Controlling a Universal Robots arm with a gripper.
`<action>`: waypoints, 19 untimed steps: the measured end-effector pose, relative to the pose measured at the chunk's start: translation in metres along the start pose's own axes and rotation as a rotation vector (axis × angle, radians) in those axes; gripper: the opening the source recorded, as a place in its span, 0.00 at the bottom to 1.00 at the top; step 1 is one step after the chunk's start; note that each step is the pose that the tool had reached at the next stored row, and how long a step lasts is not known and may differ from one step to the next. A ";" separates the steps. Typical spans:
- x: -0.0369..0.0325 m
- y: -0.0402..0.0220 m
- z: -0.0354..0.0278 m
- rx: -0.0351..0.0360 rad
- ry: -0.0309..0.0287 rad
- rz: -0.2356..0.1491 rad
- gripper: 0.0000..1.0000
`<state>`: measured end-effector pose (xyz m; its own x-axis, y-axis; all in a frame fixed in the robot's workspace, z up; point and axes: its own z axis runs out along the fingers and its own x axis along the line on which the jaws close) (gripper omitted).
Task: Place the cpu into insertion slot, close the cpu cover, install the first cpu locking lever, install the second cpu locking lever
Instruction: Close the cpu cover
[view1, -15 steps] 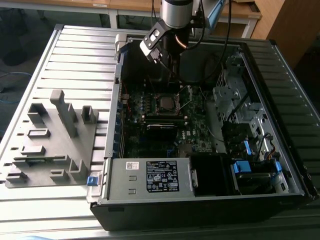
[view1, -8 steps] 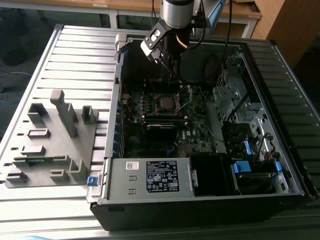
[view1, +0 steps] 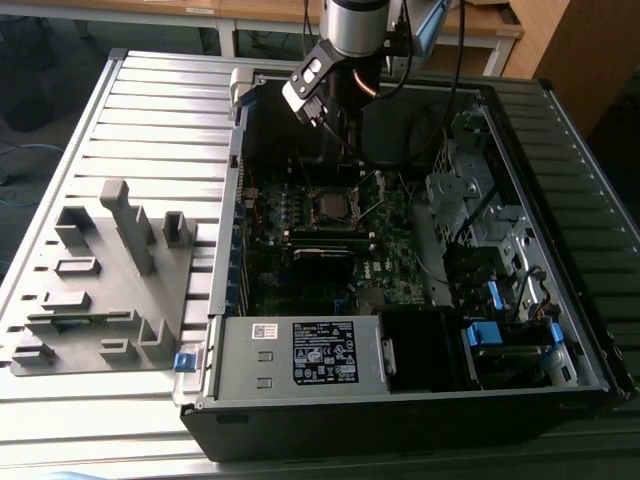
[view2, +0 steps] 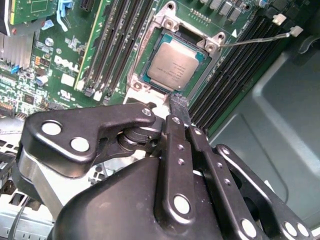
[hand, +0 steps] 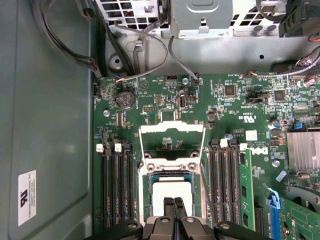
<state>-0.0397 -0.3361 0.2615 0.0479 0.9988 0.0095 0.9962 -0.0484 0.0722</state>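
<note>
The cpu (view2: 175, 65) lies flat in the insertion slot (view2: 141, 76) on the green board, its grey-silver top showing in both wrist views. The cpu cover (hand: 172, 131) stands swung open at the slot's far edge, its window showing board behind it. My gripper (hand: 174, 201) is shut with nothing between its fingers, and its tips hang just over the near edge of the cpu (hand: 172, 189). In the exterior view the gripper (view1: 347, 145) hangs down into the case above the slot (view1: 333, 205). A thin wire locking lever (view2: 257, 39) sticks out sideways, unlatched.
Long black memory slots (hand: 116, 185) flank the socket on both sides. Cables (hand: 150, 70) and the metal case wall (hand: 50, 125) lie close by. A grey fixture plate (view1: 100, 280) sits on the exterior view's left, and the power supply (view1: 300, 355) stands at the case front.
</note>
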 end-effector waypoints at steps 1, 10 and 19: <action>0.0000 0.0009 0.0001 0.0000 0.0000 0.000 0.11; 0.0003 0.0067 0.0005 0.0000 0.0000 0.000 0.11; 0.0004 0.0091 0.0007 0.0000 -0.0001 0.000 0.11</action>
<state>-0.0305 -0.3361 0.2614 0.0478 0.9988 0.0095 0.9962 -0.0484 0.0722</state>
